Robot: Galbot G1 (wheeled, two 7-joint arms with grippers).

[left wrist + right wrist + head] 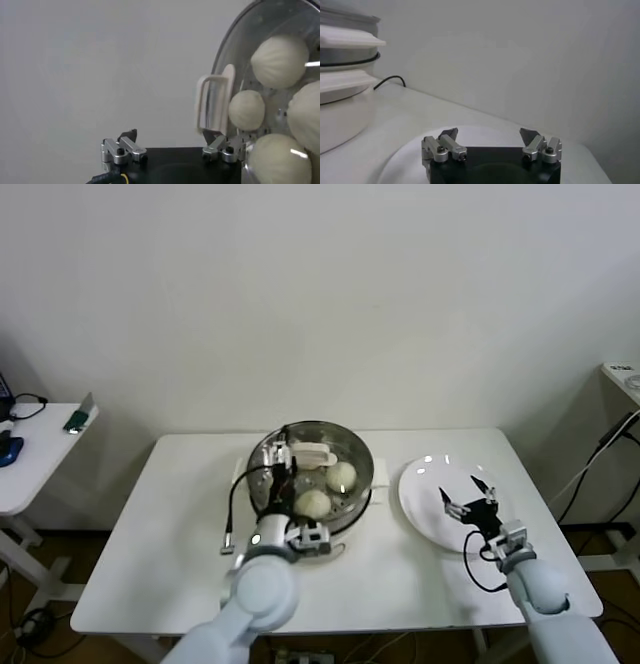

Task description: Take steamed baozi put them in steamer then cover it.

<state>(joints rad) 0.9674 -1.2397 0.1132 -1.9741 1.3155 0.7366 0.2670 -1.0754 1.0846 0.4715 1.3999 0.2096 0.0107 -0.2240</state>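
The steamer (pixel 360 484), a steel basket on a white pot base, stands mid-table. The glass cover (pixel 330 434) lies on it, its cream bar handle (pixel 312 454) on top. Two baozi (pixel 341 476) show through the glass. In the left wrist view, several baozi (pixel 280 60) show under the cover (pixel 235 45), beside the handle (pixel 215 102). My left gripper (pixel 283 462) is open and empty over the cover's left part. In its own view the gripper (pixel 170 136) has one finger (pixel 216 144) by the handle's foot. My right gripper (pixel 468 494) hangs open and empty above the plate.
A flat white plate (pixel 425 484) lies to the right of the steamer with nothing on it; it also shows in the right wrist view (pixel 405 155). The pot base (pixel 340 120) stands at that view's edge. A black cable (pixel 232 509) runs down the steamer's left side.
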